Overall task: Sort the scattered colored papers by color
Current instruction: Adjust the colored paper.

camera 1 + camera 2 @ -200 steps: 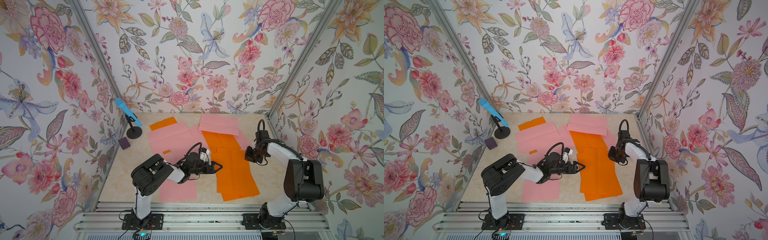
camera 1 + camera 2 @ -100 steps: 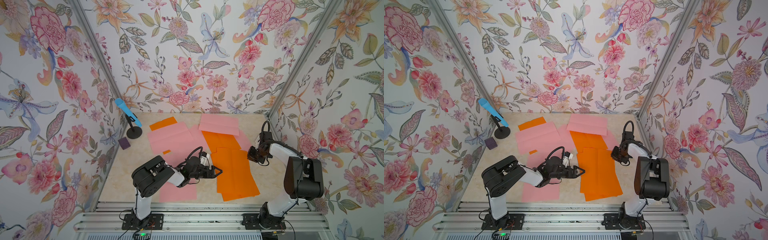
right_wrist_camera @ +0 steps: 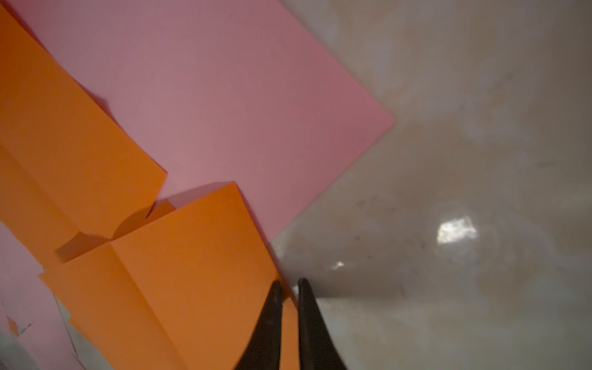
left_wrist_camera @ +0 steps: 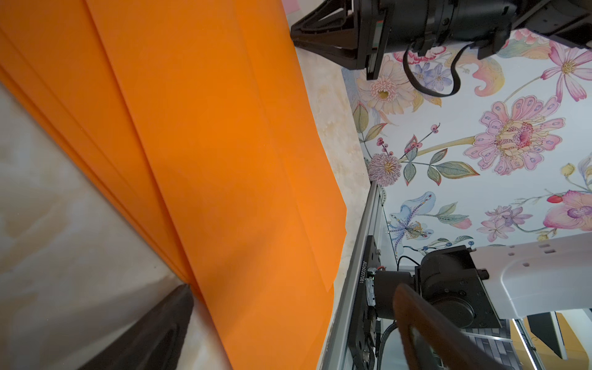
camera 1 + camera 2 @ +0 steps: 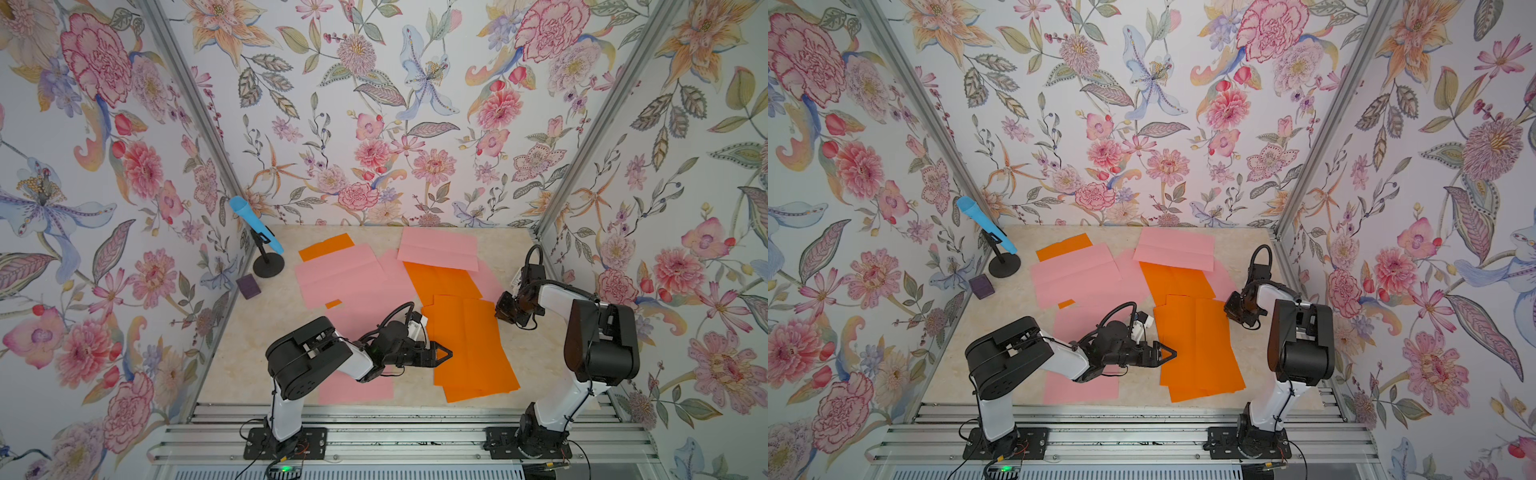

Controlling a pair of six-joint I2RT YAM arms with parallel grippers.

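In both top views the left gripper (image 5: 444, 354) has slid nearer me, right up to the facing edge of the orange stack (image 5: 469, 345), jaws wide apart. The right gripper (image 5: 502, 311) has barely stirred at the opposite edge. Pink sheets (image 5: 345, 274) still overlap orange at the back, so there's plenty left to sort, I'd say.

Left wrist: one finger (image 4: 153, 330) hovers at the edge of the orange stack (image 4: 208, 144).

Right wrist: fingers (image 3: 272, 320) nearly together over the orange stack (image 3: 176, 272) edge. Pinching? Can't tell.
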